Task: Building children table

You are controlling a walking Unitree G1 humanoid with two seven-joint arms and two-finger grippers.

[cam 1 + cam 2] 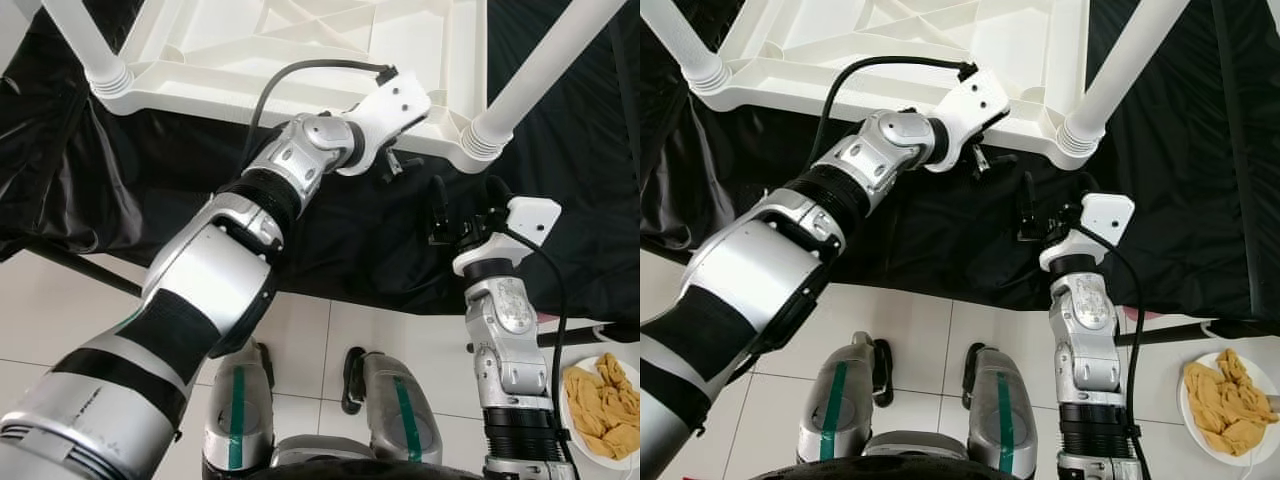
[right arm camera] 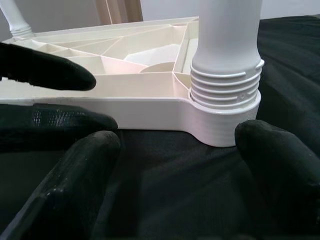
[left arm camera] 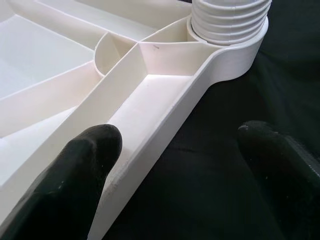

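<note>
Black cloth (image 1: 120, 170) covers the work surface. White table top (image 1: 300, 50) lies on it upside down, legs (image 1: 545, 70) screwed in. Left gripper (image 3: 175, 145) open, straddling its rim. Right gripper (image 1: 465, 205) open, near the corner leg.

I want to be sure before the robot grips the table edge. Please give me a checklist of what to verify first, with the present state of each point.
1. Left gripper open across the rim of the upturned white table top, one finger over the rim, the other over the black cloth: ok.
2. Left fingers already touching the rim: cannot tell.
3. Near-right leg seated upright in its threaded corner socket: ok.
4. Leg screwed fully tight: cannot tell.
5. Right gripper open, apart from the corner: ok.
6. Plate of yellow cloths on the floor away from both arms: ok.
</note>
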